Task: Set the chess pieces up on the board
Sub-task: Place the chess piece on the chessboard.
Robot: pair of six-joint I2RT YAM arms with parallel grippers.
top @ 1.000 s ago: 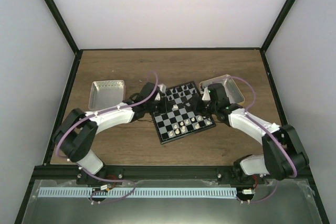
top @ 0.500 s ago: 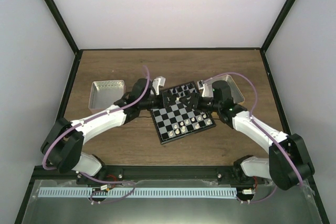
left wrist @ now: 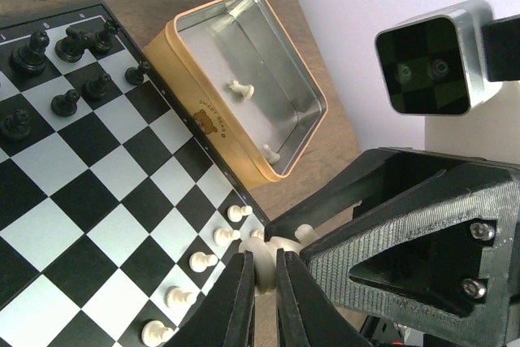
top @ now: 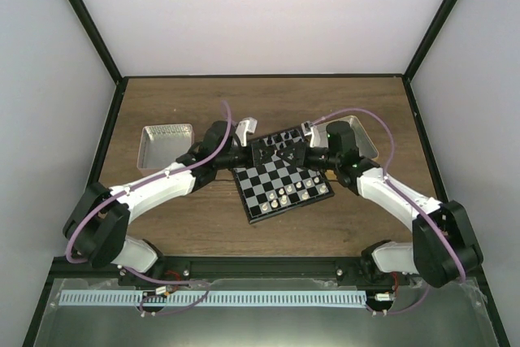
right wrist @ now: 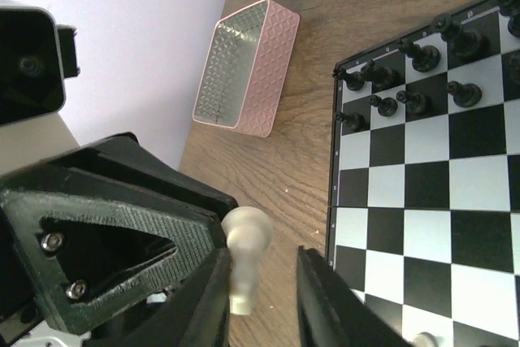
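Observation:
My left gripper (left wrist: 262,259) is shut on a cream-white chess piece (left wrist: 266,251), held above the far half of the board (top: 284,193). My right gripper (right wrist: 262,259) meets it nose to nose over the board. Its jaws stand apart around that same piece (right wrist: 246,241), which lies against one finger, with a gap to the other. Several white pawns (left wrist: 201,262) stand in a row along the board's near-right edge (left wrist: 81,193). Black pieces (right wrist: 406,79) fill the far rows. In the top view both grippers (top: 280,150) hide the piece.
An orange-tan tray (left wrist: 213,123) right of the board holds two white pieces (left wrist: 240,88). A pink tray (right wrist: 248,67) lies on the wood left of the board. In the top view these trays sit at back left (top: 166,144) and back right (top: 357,132).
Both arms rose higher over the far part of the board. The right gripper edged towards the left one and its jaws narrowed around the piece.

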